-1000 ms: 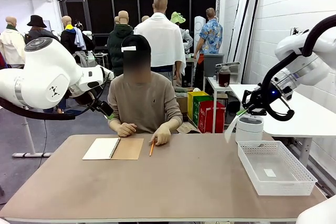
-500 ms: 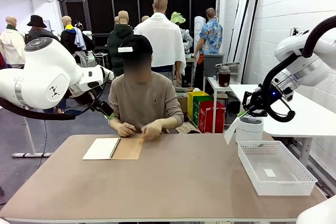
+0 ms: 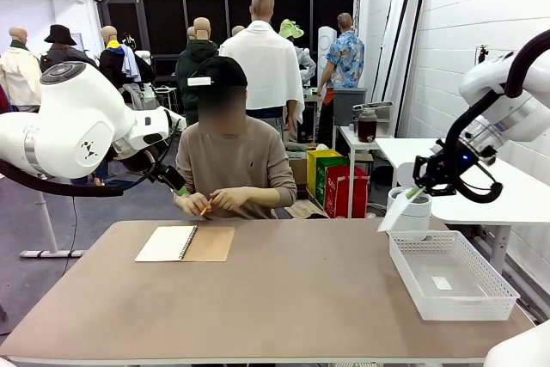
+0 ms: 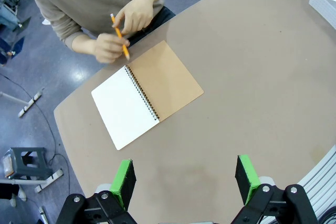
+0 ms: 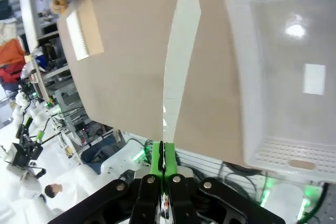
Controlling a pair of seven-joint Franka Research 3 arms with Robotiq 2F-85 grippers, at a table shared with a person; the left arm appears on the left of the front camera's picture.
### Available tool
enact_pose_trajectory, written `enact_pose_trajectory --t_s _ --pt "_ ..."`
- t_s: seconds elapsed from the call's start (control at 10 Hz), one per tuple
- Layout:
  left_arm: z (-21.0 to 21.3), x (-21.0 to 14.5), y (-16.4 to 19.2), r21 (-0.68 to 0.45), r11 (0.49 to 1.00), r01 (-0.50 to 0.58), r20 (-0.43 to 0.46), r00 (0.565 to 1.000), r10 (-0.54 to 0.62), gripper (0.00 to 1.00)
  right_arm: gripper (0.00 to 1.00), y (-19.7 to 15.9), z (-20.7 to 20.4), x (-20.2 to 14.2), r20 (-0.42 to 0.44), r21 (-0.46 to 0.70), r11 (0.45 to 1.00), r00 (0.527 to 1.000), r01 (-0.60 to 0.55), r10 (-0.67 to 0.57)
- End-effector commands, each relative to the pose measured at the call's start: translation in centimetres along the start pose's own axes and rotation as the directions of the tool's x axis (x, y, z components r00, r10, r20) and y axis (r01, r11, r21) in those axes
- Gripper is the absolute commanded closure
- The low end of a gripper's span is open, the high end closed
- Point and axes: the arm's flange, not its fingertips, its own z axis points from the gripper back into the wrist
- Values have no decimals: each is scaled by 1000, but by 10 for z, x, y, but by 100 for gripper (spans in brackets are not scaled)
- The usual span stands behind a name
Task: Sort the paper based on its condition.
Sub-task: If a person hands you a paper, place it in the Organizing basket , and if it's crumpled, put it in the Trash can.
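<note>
Mesh basket (image 3: 464,308) below right jaws: one small white slip (image 3: 442,283) inside. Right jaws clamped on paper (image 3: 394,217), which hangs beside basket. Left jaws wide, empty, over brown counter (image 3: 301,298); open notebook (image 4: 147,94) beyond them.

The table (image 3: 284,298) top is smooth, matt brown board. The basket (image 3: 468,307) is white plastic mesh with a slight sheen. The paper (image 5: 178,51) is thin, plain white and matt. The notebook (image 4: 147,93) has a matt kraft cover, a white page and a wire spiral. The left arm (image 3: 77,122) shell is glossy white; its pads (image 4: 124,179) are matt green. The person's jumper (image 3: 232,165) is soft beige cloth.
</note>
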Motion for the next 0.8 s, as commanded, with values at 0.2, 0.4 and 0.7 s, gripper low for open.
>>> enact_pose_trajectory --t_s 0.2,0.4,0.7 --pt "0 0 0 0 1000 -1 0 1000 1 0 100 -50 -3 -6 13 -117 993 1000 -17 19" --pt "0 0 0 0 1000 -1 0 1000 1 0 100 -70 -4 -7 26 -156 987 999 34 -31" --pt "0 0 0 0 1000 -1 0 1000 1 0 100 -89 -6 -14 72 -272 958 995 92 -75"
